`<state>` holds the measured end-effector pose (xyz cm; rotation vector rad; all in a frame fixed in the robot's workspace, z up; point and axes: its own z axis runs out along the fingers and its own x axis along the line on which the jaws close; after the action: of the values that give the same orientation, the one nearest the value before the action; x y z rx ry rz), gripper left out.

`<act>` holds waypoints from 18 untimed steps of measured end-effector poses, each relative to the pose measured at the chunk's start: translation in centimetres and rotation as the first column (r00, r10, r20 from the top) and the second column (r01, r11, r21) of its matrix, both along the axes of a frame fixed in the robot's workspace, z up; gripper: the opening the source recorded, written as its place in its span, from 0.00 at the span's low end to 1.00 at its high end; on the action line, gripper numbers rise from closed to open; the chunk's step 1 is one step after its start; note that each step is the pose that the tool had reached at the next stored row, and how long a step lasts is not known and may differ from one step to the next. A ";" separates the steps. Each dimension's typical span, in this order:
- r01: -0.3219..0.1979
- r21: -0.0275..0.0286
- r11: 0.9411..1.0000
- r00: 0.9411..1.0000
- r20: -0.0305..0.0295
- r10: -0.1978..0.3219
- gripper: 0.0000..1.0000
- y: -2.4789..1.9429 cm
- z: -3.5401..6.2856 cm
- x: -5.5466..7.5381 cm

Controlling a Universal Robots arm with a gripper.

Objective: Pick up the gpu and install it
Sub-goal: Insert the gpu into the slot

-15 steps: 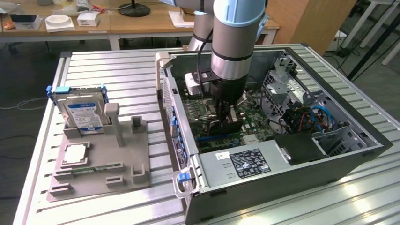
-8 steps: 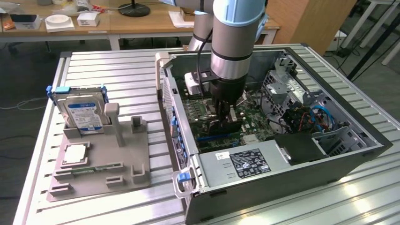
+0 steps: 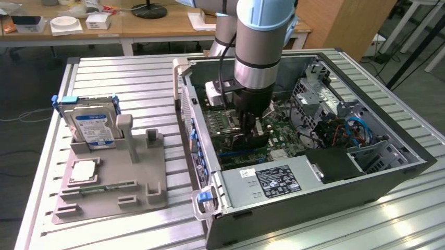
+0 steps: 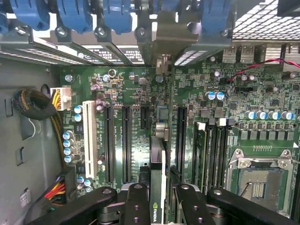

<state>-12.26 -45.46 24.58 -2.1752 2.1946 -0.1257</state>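
Note:
The gpu [image 4: 158,159] is a thin black card seen edge-on, with a green logo near the fingers. My gripper [image 4: 161,199] is shut on it, one black finger [image 4: 136,201] on each side. The card stands upright over the green motherboard [image 4: 126,84], in line between two long black expansion slots [image 4: 125,140]. Its metal bracket [image 4: 163,42] reaches the row of rear slot covers. Whether the card sits in a slot I cannot tell. In the exterior view my gripper [image 3: 251,136] reaches down inside the open computer case [image 3: 313,172] with the gpu [image 3: 256,140] under it.
Blue retaining clips [image 4: 75,14] line the case's rear wall. Memory slots [image 4: 211,150] and the CPU socket [image 4: 260,180] lie beside the card. The power supply [image 3: 278,179] fills the case's near side. A grey fixture [image 3: 111,177] at the exterior view's left holds a hard drive [image 3: 94,127] and a memory stick [image 3: 104,188].

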 end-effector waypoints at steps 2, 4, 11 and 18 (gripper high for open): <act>0.000 0.000 1.000 1.000 0.000 0.000 0.26 0.00 -0.07 0.0; 0.000 0.000 1.000 1.000 0.000 0.000 0.26 0.00 -0.14 0.0; 0.000 0.002 1.000 1.000 0.001 0.000 0.26 0.02 0.00 0.0; 0.000 0.001 1.000 1.000 0.002 0.000 0.26 0.00 0.02 0.0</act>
<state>-12.30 -45.46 24.60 -2.1740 2.1931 -0.1264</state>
